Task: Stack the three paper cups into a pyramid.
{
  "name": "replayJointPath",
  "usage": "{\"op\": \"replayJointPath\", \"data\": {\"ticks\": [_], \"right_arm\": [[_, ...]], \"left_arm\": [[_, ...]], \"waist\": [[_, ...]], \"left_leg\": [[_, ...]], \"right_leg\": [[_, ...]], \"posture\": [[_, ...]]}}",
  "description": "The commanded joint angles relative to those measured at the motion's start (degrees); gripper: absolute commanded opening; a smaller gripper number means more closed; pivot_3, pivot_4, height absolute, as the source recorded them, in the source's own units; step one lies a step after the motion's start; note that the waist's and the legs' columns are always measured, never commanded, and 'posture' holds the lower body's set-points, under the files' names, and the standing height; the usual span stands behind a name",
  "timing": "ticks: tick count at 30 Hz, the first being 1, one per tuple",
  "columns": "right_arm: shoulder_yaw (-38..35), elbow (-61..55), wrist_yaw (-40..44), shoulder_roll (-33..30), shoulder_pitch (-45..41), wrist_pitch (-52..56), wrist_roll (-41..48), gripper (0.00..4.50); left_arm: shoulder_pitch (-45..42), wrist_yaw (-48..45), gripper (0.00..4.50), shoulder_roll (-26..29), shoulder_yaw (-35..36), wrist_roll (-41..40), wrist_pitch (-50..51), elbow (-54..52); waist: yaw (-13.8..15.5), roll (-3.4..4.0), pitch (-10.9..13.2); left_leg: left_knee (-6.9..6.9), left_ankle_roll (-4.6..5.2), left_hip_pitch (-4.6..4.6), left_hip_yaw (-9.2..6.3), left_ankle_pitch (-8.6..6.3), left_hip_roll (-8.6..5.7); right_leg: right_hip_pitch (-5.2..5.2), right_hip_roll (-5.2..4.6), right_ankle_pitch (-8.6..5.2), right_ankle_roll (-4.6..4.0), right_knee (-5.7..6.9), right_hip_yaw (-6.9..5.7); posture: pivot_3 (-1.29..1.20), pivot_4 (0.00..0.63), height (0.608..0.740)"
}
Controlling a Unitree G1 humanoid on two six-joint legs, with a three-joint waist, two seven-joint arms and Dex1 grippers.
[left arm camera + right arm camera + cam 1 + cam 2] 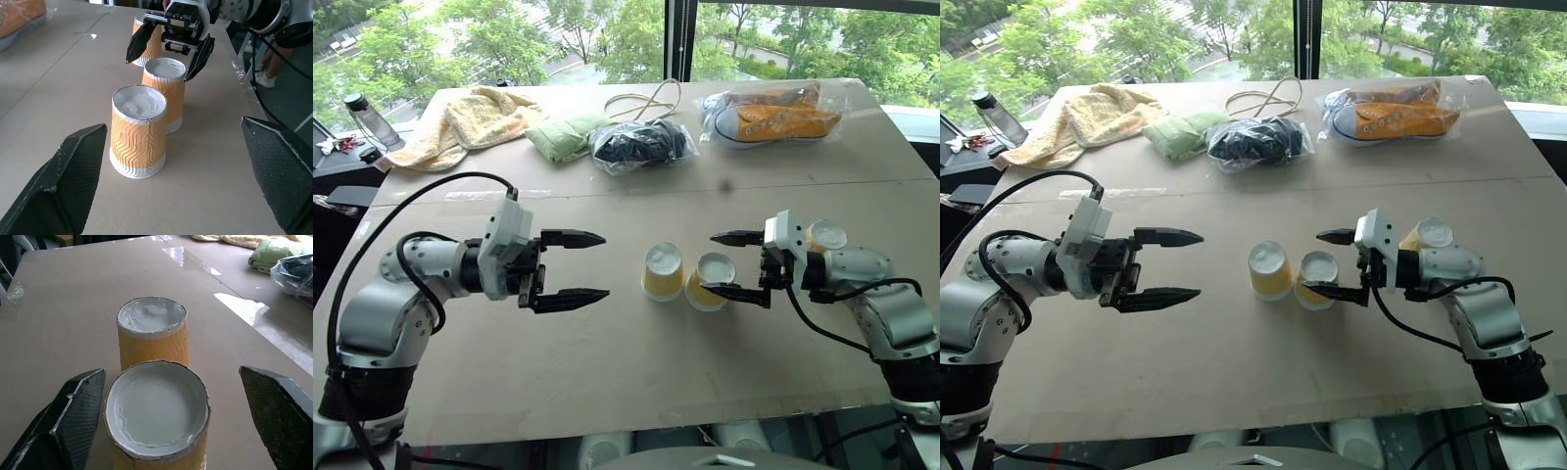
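Three paper cups [663,270] stand upside down, bases up.

cups [139,134]: yellow-orange sides with a wavy zigzag pattern, white bases and rims | table [607,372]: plain tan-brown | grippers [570,268]: black fingers with a fine mesh texture, silver-grey arms | towel [460,122]: pale yellow; cloth [563,134]: light green | shoes [781,117]: orange, in clear bag; bagged bundle [641,145]: black
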Motion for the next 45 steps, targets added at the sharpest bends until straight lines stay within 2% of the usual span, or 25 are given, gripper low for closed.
{"op": "replayJointPath", "data": {"ticks": [1,4,7,14,18,25,45], "right_arm": [[-5.15,-4.03,-0.52,-1.51,1.50,-0.04,3.85,4.41],[-13.42,-6.87,-4.61,-1.82,6.22,0.45,7.17,4.41],[-19.52,-6.22,-9.58,-2.75,10.71,-0.67,4.58,4.41],[-27.74,-2.86,-16.57,-2.85,16.77,-3.54,1.61,4.41],[-28.86,-0.85,-20.57,-1.91,17.69,-3.44,0.43,4.41],[-27.96,1.19,-21.88,-0.41,18.25,-4.23,1.03,4.41],[-24.99,5.74,-20.62,1.95,14.82,-3.96,4.62,4.41]], "left_arm": [[-1.33,-0.08,4.50,-0.30,0.02,-0.22,-0.58,-0.44],[-3.67,0.81,4.50,-1.87,-0.85,-1.40,0.45,-0.44],[-5.49,1.47,4.50,-3.31,-2.48,-1.20,1.23,-0.45],[-9.48,3.47,4.50,-6.56,-5.63,-0.33,2.17,1.43],[-11.03,3.78,4.50,-7.81,-6.84,1.05,1.37,2.78],[-12.89,3.03,4.50,-8.74,-6.74,1.64,0.40,4.61],[-12.90,5.33,4.50,-9.72,-6.32,5.29,-3.97,5.40]], "waist": [[0.09,-0.01,0.00],[0.40,-0.02,-0.01],[0.57,-0.02,-0.02],[0.26,-0.02,-0.02],[-0.04,-0.01,-0.03],[0.03,0.00,-0.03],[0.05,0.00,-0.03]], "left_leg": [[0.01,0.00,0.00,-0.01,0.00,0.00],[0.03,0.00,-0.03,-0.07,0.00,0.00],[0.12,0.01,-0.04,-0.08,-0.01,0.00],[0.37,0.03,0.04,-0.09,-0.02,-0.02],[0.39,0.03,0.09,-0.09,-0.02,-0.03],[0.39,0.03,0.10,-0.09,-0.02,-0.02],[0.40,0.04,0.10,-0.09,-0.03,-0.02]], "right_leg": [[0.01,0.00,0.00,0.00,0.00,-0.01],[0.04,0.00,0.00,0.00,-0.01,-0.06],[0.10,0.00,0.00,0.00,-0.01,-0.07],[0.26,0.02,0.00,0.00,0.10,-0.04],[0.31,0.04,0.00,0.00,0.12,-0.01],[0.31,0.06,0.00,0.00,0.12,0.00],[0.32,0.05,0.00,0.00,0.12,0.01]], "posture": [[0.00,0.150,0.740],[0.00,0.150,0.740],[0.00,0.150,0.740],[0.00,0.150,0.740],[0.00,0.150,0.740],[0.00,0.150,0.740],[0.00,0.150,0.740]]}}
